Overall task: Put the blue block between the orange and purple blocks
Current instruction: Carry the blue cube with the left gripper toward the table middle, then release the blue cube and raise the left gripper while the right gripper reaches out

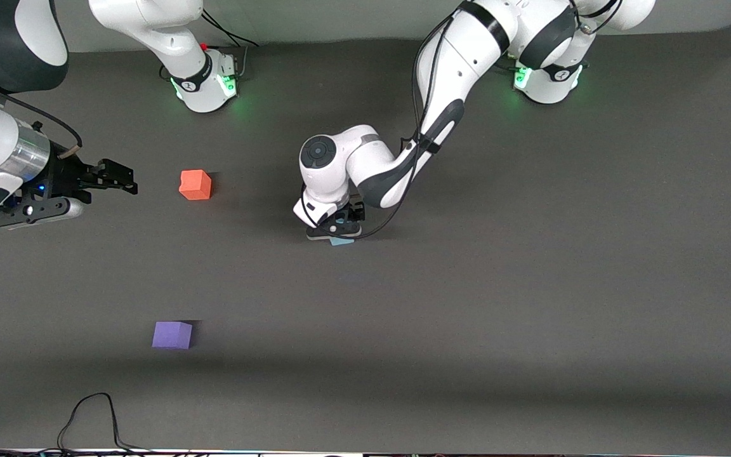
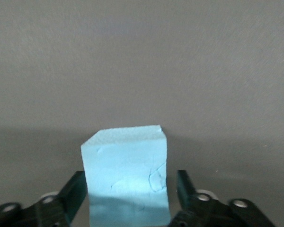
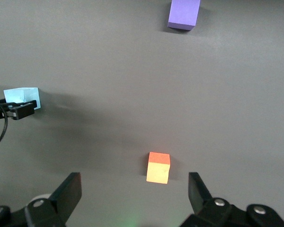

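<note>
Now my left claw [image 2: 128,198] straddles blue block [image 2: 125,175] mid-surface, fingers wide, not pinching. Close squarely on flat faces. Right claw [image 3: 135,196] waits, spread wide.

- Worktop [image 1: 530,304]: dark grey matte surface with a fine, even texture, filling nearly the whole front view and forming the backdrop of both wrist views.
- Black cable [image 1: 89,419]: thin, lying on the worktop at the edge nearest the front camera, toward the right arm's end; it rises in a narrow loop and runs back down to that edge.
</note>
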Controlling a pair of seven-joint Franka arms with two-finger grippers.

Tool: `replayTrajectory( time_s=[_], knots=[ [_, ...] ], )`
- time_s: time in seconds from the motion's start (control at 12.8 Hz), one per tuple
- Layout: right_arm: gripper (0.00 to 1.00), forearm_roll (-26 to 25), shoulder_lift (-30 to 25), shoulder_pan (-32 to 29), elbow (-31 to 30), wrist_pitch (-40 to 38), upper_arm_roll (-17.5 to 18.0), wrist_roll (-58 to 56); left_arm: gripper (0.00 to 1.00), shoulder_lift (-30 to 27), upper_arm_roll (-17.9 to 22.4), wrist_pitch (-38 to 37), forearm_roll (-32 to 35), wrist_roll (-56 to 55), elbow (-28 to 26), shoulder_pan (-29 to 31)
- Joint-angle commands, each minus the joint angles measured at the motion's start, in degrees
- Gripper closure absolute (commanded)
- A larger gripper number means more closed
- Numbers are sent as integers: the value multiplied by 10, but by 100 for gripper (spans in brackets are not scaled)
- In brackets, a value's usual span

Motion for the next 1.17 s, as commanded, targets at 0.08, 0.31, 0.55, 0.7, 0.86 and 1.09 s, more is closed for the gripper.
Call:
replayTrajectory(
  time_s=[0.08,0.31,0.55,0.7,0.86,1.09],
  knots=[
    [0,0,-6,5,-4,6,-5,-2,0,-79,-29,-100,-23,21,11,70],
    [0,11,-4,6,1,6,-4,5,0,-190,-75,-183,-92,85,-1,194],
    [0,38,-6,20,9,5,2,20,0,-307,-75,-293,-147,215,-77,314],
    [0,45,-5,77,21,5,2,102,0,-373,-75,-333,-148,304,-135,392],
    [0,46,-4,162,33,5,2,216,0,-429,-75,-356,-151,414,-183,484],
    [0,50,6,277,30,10,2,312,0,-466,-72,-361,-151,561,-219,593]
  ],
)
